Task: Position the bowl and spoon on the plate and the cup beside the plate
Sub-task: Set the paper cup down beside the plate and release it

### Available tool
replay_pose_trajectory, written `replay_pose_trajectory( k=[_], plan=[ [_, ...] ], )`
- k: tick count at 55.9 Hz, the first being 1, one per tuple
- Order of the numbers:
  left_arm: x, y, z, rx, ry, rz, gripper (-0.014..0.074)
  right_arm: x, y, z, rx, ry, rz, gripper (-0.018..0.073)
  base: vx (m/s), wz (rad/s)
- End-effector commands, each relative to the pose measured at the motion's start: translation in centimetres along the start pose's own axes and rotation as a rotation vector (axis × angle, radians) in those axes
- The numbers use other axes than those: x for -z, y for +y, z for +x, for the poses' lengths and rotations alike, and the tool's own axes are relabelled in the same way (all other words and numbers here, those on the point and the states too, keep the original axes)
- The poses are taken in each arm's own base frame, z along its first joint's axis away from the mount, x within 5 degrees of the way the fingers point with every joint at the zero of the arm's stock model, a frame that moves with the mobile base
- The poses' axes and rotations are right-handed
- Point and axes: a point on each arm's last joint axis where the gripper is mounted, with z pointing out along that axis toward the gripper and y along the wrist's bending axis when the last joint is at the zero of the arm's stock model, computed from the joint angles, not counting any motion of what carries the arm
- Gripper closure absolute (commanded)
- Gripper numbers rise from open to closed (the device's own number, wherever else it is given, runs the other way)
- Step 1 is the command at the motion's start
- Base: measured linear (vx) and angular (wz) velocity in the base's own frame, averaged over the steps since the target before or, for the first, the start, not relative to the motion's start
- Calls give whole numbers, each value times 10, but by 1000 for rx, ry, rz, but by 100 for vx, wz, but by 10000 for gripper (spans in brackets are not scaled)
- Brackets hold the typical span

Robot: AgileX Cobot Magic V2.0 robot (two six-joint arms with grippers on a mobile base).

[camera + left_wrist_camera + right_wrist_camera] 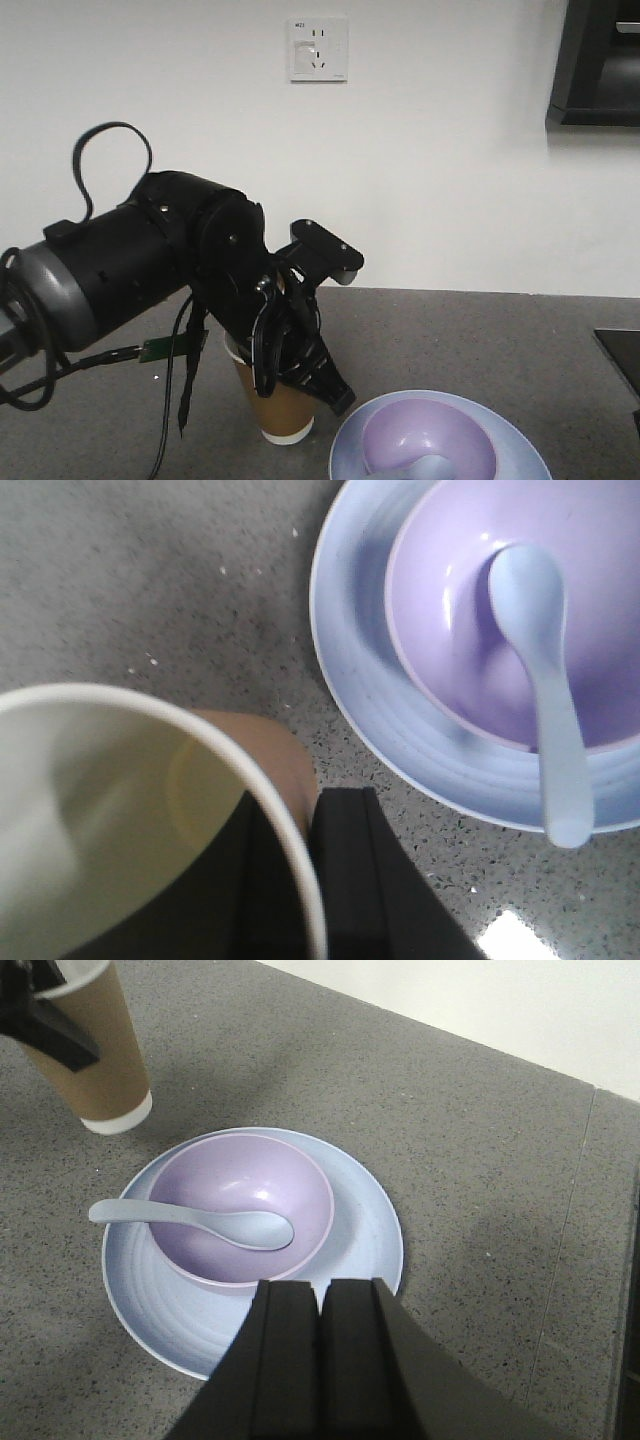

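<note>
On the grey speckled worktop (pixel 470 1120) the pale blue plate (pixel 360 1230) lies flat, and the lavender bowl (pixel 215 1195) sits on it, a little toward one side of the plate and not in its middle. The pale blue spoon (pixel 215 1222) lies across the bowl: its scoop rests inside the bowl and its handle goes over the rim and ends above the plate. The brown paper cup (pixel 100 1055) is held tilted in the air above the worktop just beside the plate, not touching it. The left gripper (pixel 290 345) holds the cup at its upper part; its jaws are closed on the cup wall, one black finger (pixel 360 880) outside the white rim and one inside. The right gripper (pixel 320 1360) hangs above the near edge of the plate with its jaws pressed together and nothing between them.
</note>
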Motion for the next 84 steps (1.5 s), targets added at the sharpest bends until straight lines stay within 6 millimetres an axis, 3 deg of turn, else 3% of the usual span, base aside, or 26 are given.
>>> replay_pose_trajectory(
  k=[1, 21, 29, 38, 50, 60, 73, 84],
  plan=[
    [22, -2, -8, 16, -87, -8, 596, 7, -2, -12, 4, -94, 26, 568, 0, 0],
    [5, -2, -9, 19, -52, -1, 591, 7, -2, -12, 4, -94, 26, 568, 0, 0],
    [5, -2, -9, 18, -60, -2, 542, 7, -2, -12, 4, -94, 26, 568, 0, 0],
    [5, -2, -9, 18, -58, -2, 404, 7, -2, -12, 2, -94, 25, 568, 0, 0],
    [5, -2, -9, 18, -55, -2, 152, 7, -2, -13, -1, -96, 22, 568, 0, 0],
    [7, -2, -9, 17, -58, -4, 49, 7, -2, -13, -2, -96, 22, 568, 0, 0],
    [31, -2, -10, 14, -103, -13, 53, 7, -1, -13, -6, -97, 20, 568, 0, 0],
    [76, -2, -13, 12, -193, -31, 59, 7, -1, -13, -6, -97, 20, 568, 0, 0]
  ],
)
